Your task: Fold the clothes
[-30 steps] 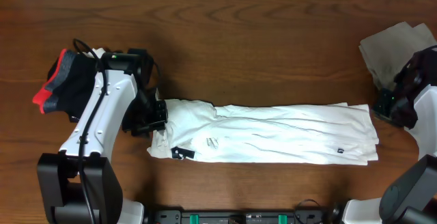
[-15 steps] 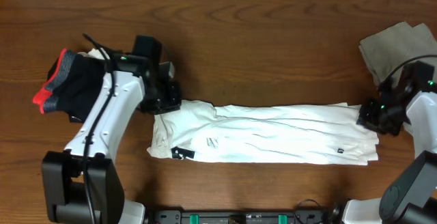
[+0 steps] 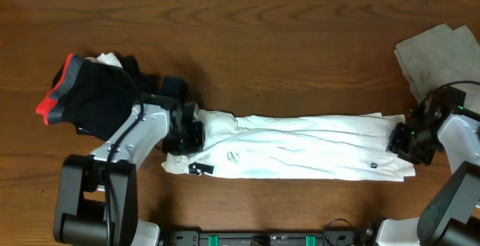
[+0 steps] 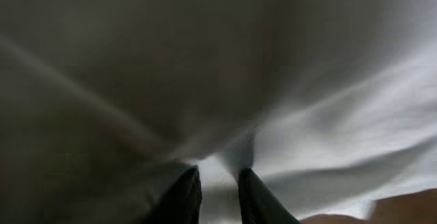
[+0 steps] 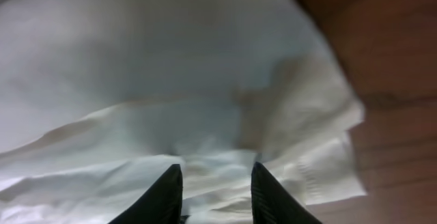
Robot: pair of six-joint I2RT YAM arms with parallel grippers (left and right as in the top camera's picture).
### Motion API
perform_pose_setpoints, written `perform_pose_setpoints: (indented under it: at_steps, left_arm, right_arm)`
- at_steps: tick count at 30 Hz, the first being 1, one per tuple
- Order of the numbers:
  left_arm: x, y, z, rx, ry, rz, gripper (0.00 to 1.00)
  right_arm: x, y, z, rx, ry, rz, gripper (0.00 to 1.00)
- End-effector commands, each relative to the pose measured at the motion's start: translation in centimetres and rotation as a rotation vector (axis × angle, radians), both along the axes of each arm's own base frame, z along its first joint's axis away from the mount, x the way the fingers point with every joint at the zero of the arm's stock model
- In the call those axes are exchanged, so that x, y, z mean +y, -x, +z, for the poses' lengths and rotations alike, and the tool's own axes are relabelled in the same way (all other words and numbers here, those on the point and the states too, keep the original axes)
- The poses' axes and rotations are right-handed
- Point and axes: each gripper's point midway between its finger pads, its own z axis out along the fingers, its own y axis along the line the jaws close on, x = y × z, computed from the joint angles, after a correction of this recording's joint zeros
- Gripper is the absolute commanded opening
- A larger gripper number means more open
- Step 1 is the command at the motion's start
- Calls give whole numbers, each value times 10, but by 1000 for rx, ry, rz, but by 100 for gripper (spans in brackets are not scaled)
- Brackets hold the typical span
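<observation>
1. Step in hand: the T-shirt (image 3: pixel 300 145) already lies as a long, narrow strip across the table (image 3: pixel 285 51), so you are at the crosswise fold, judging by an arm posted at each short end.
2. The left gripper (image 3: pixel 186 132) sits on the strip's left end. In its wrist view the two dark fingers (image 4: pixel 183 200) stand close together with a raised pleat of white cloth running into the gap. Read this as jaws slightly parted and opening, not clenched on the T-shirt.
3. The right gripper (image 3: pixel 400 139) sits on the strip's right end, just inside the edge. Its fingers (image 5: pixel 167 193) stand parted, with the cloth lying fairly flat between and beneath them and no fold gathered up. Read this as released, not yet grasping.
4. Next move, as a judgement: you need the right jaws to close on all the stacked layers at that end. Then carry one end over towards the other, keeping the edges square.
5. Hazard: a thin pinch may lift only the top layer and let the strip fall open.
6. Bystanders: a dark garment with red trim (image 3: pixel 82 96) lies just beside the left arm, and a grey cloth (image 3: pixel 439 51) lies near the right arm. Keep both clear of the fold path.
</observation>
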Motion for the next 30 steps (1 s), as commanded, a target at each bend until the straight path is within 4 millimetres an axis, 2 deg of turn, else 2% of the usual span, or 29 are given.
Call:
perform_pose_setpoints:
  at_steps: [1, 2, 4, 7, 10, 16, 21, 26, 30]
  left_arm:
    - [1, 13, -9, 39, 1, 1, 23]
    - [1, 14, -10, 42, -1, 1, 23]
    - [2, 15, -11, 42, -7, 0, 23]
    - [2, 14, -11, 41, -6, 0, 24]
    - [2, 15, -11, 41, -6, 0, 24]
    - [2, 15, -11, 42, -6, 0, 24]
    - [2, 15, -11, 43, -6, 0, 24]
    - [2, 15, -11, 43, -6, 1, 24]
    - [2, 16, -10, 47, -7, 6, 25]
  right_arm:
    - [-10, 4, 0, 10, 28, -54, 34]
    - [-11, 3, 0, 6, 27, -68, 39]
    - [-13, 1, 2, -4, 22, -78, 59]
    - [-17, 0, 2, -19, 18, -96, 73]
    - [-25, -1, 3, -40, 13, -130, 80]
    - [-31, -11, 4, -128, -39, -103, 82]
    - [-30, -9, -3, -115, -56, -72, 82]
    - [-29, -7, -21, -78, -84, -32, 82]
    - [-18, -10, -37, -68, -152, -5, 80]
